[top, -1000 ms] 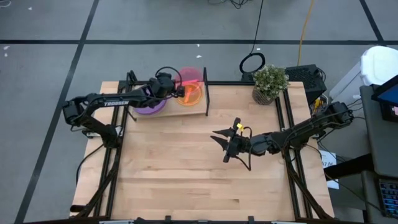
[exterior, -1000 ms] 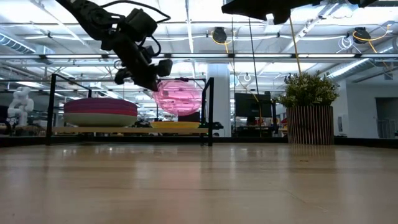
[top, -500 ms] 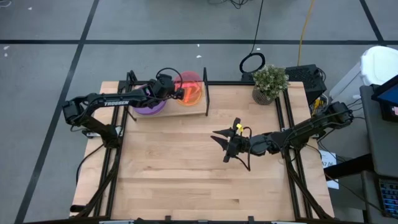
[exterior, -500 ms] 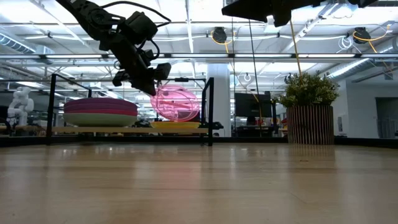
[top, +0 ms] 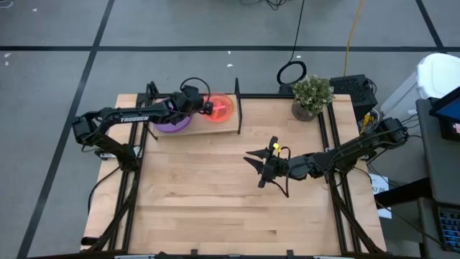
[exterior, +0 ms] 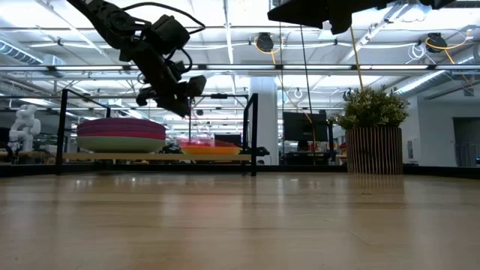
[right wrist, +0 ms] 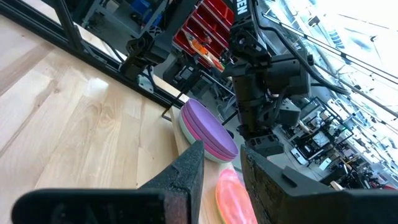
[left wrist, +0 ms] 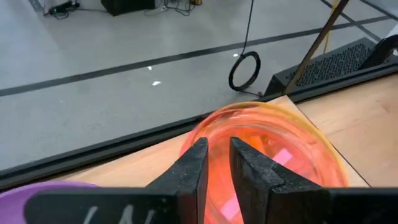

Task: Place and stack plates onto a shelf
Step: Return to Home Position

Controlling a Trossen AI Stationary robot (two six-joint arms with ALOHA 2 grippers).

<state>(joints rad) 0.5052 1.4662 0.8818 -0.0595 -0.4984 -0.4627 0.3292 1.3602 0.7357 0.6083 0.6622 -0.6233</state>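
The large-plate stack shows purple, magenta and mint-green bands. The upper small plate is translucent pink-red. The lower small plate is translucent orange. The shelf is a light-wood board with a black rod frame. The table is pale wood planking with a black frame. The left arm is black with white lettering. The right arm is black with a yellow mark. The plant is green. Its pot has vertical brown and dark stripes. The floor is grey with black lines.
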